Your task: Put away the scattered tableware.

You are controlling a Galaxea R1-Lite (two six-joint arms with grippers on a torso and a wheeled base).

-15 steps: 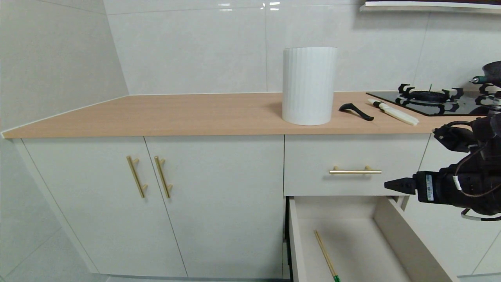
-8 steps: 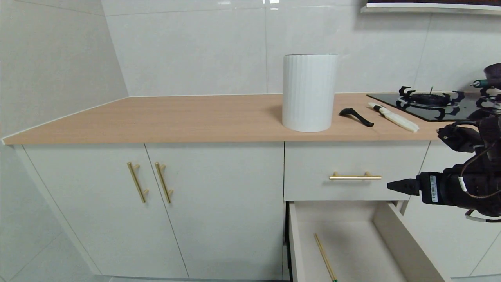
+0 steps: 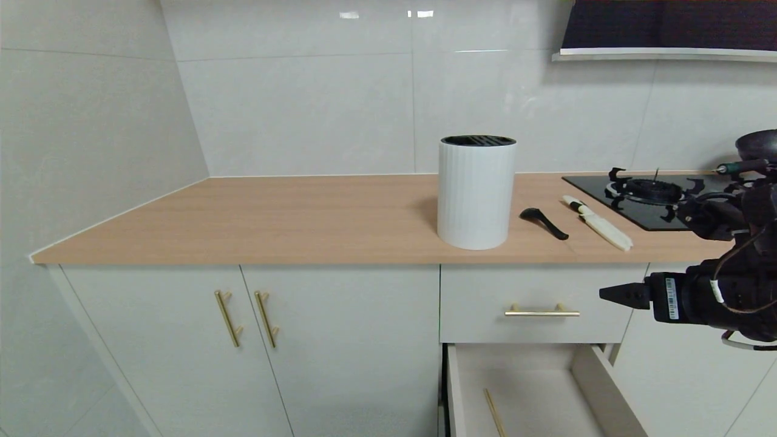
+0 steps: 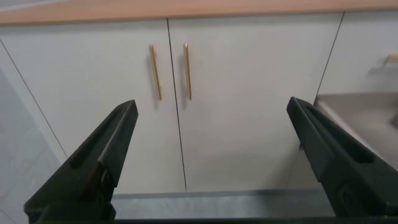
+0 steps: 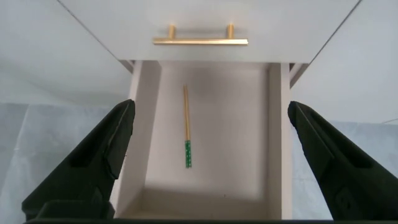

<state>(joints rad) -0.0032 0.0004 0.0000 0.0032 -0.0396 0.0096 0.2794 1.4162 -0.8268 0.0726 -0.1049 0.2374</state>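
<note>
A black spoon (image 3: 543, 222) and a white-handled knife (image 3: 597, 223) lie on the wooden countertop (image 3: 273, 218), right of a white ribbed holder (image 3: 476, 192). Below, the lower drawer (image 3: 455, 388) stands pulled out with a chopstick (image 3: 493, 413) lying inside; in the right wrist view the chopstick (image 5: 186, 127) has a green end. My right gripper (image 3: 614, 294) hangs open in front of the drawers, above the open drawer (image 5: 277, 137), holding nothing. My left gripper (image 4: 211, 107) is open and low, facing the cabinet doors (image 4: 249, 93).
A gas hob (image 3: 643, 191) sits at the counter's right end. The upper drawer (image 3: 540, 303) is closed, with a gold handle. Two cabinet doors (image 3: 249, 340) with gold handles stand left of the drawers. Tiled walls close off the back and left.
The whole picture has slid downward, so the camera has risen; the holder's slotted top now shows. My right gripper only looks slightly higher against the drawer fronts. The tableware has not moved.
</note>
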